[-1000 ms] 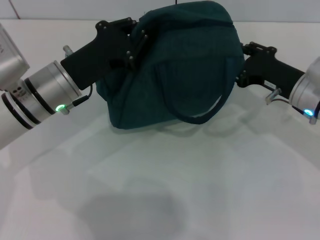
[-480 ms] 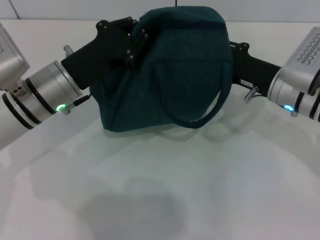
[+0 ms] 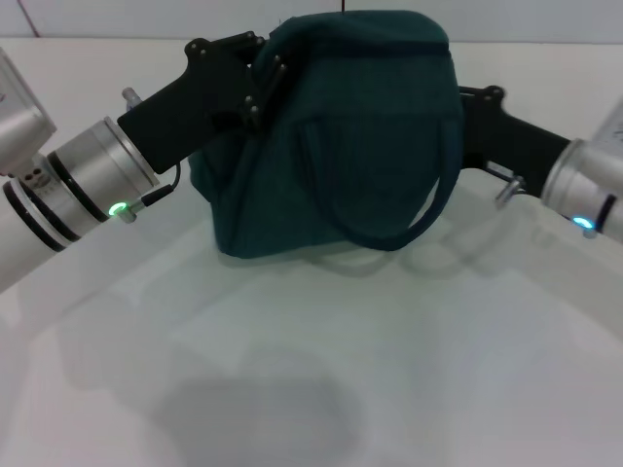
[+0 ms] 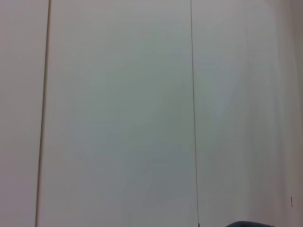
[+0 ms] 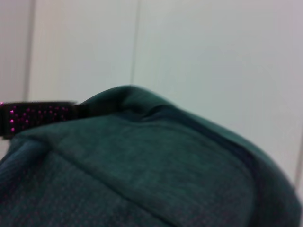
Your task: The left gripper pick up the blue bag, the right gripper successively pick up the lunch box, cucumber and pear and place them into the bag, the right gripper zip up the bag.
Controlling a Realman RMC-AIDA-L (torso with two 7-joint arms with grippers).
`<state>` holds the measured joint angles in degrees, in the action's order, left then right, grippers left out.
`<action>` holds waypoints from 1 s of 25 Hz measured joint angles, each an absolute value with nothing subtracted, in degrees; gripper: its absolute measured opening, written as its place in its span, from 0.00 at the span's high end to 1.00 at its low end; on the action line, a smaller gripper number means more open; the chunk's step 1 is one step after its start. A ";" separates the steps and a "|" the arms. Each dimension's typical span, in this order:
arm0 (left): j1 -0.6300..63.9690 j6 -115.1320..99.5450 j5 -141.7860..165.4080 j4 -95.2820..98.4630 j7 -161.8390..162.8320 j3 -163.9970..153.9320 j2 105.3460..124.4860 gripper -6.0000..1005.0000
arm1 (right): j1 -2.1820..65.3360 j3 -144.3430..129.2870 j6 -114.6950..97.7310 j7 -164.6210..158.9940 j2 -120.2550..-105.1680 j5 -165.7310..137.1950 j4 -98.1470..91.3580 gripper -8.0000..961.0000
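The white bench (image 3: pixel 321 370) is bare and shiny at the near edge, with a soft grey shadow on it. Farther back, in the middle of the head view, sits the blue bag (image 3: pixel 336 136). It stands up tall, with its bottom on the bench. One loop handle (image 3: pixel 409 229) hangs down the front of it. No logo, label or writing shows on the bag from here.

The left tool (image 3: pixel 255 86) comes in from the left side. Its black body leads back to a silver arm with a small green light (image 3: pixel 116 209). The tool's tips are pressed on the upper left corner of the bag, pinching the cloth there.

The right tool (image 3: pixel 465 107) comes in from the right side. Its black body goes behind the right side of the bag, so its tips are hidden, and I cannot tell if they are apart or together.

In the right wrist view, the bag's dark teal cloth (image 5: pixel 142 175) fills the lower part, very close up. The left wrist view shows only a pale wall (image 4: pixel 118 113).
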<state>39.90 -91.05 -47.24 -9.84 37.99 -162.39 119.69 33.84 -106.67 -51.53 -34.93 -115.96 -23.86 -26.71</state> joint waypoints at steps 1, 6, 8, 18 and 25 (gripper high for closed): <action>39.90 -91.05 -47.25 -9.84 38.04 -162.38 119.69 0.90 | 33.22 -105.74 -52.17 -34.79 -115.97 -23.84 -26.64 0.63; 39.99 -91.03 -47.27 -9.85 38.57 -162.33 119.71 0.90 | 30.93 -102.21 -54.66 -34.32 -115.96 -23.74 -26.32 0.73; 40.05 -91.00 -47.27 -9.85 38.63 -162.33 119.71 0.90 | 30.41 -101.14 -55.20 -34.29 -115.91 -23.73 -26.17 0.77; 40.34 -90.96 -47.30 -9.23 38.67 -162.33 119.66 0.90 | 29.25 -100.20 -54.33 -34.78 -115.78 -24.04 -25.89 0.97; 40.34 -90.96 -47.30 -8.81 38.68 -162.33 119.69 0.90 | 29.66 -102.00 -51.20 -35.64 -115.96 -24.33 -25.85 0.87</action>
<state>40.34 -90.96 -47.30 -8.81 38.68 -162.33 119.69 29.66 -102.01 -51.20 -35.64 -115.96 -24.33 -25.85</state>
